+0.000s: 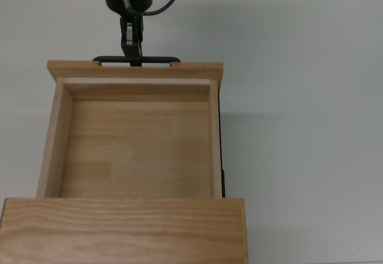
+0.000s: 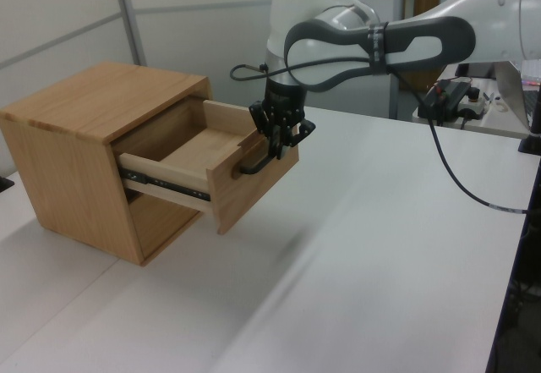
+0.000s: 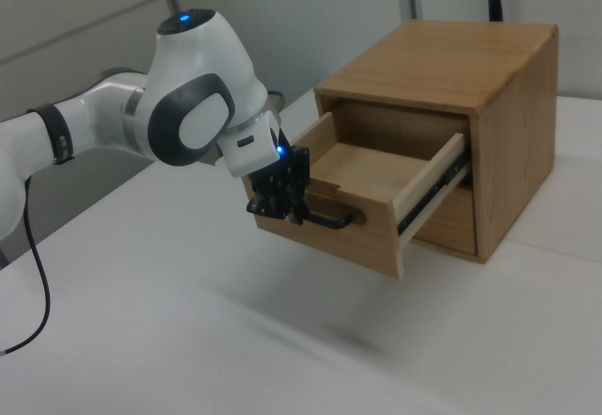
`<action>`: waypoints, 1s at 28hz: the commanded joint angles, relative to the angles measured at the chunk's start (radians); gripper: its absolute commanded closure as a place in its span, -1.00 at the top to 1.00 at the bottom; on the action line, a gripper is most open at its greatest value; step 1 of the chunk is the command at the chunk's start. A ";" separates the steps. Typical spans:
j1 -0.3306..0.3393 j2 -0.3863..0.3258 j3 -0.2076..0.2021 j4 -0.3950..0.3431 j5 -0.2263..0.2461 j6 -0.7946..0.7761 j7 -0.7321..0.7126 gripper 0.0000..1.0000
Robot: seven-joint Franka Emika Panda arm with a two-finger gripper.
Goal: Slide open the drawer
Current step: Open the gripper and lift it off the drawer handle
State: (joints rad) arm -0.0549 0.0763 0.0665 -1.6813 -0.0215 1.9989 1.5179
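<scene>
The drawer [image 1: 134, 150] of light pine stands pulled far out of the wooden cabinet [image 1: 119, 231], and its inside is empty. A thin black bar handle [image 1: 158, 58] runs along its front panel [image 1: 191, 70]. My gripper [image 1: 132, 59] is shut on the middle of that handle, reaching in from the top view's upper edge. In the left view the gripper [image 2: 275, 143] holds the handle [image 2: 250, 167] at the drawer's front, which points to the left view's right. In the right view the gripper [image 3: 285, 208] clamps the handle [image 3: 331, 219], and a black slide rail [image 3: 435, 189] shows along the drawer's side.
The cabinet [image 2: 80, 136] sits on a white table [image 1: 299, 126], with bare surface around the drawer front. A black cable [image 2: 439, 170] hangs from the arm over the table. Behind the table in the left view is a desk with equipment [image 2: 448, 94].
</scene>
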 commanded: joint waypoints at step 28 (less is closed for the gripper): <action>-0.010 -0.044 0.010 0.089 0.005 -0.293 -0.420 1.00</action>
State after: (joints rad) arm -0.0736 0.0558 0.0747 -1.5918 -0.0214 1.7632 1.2980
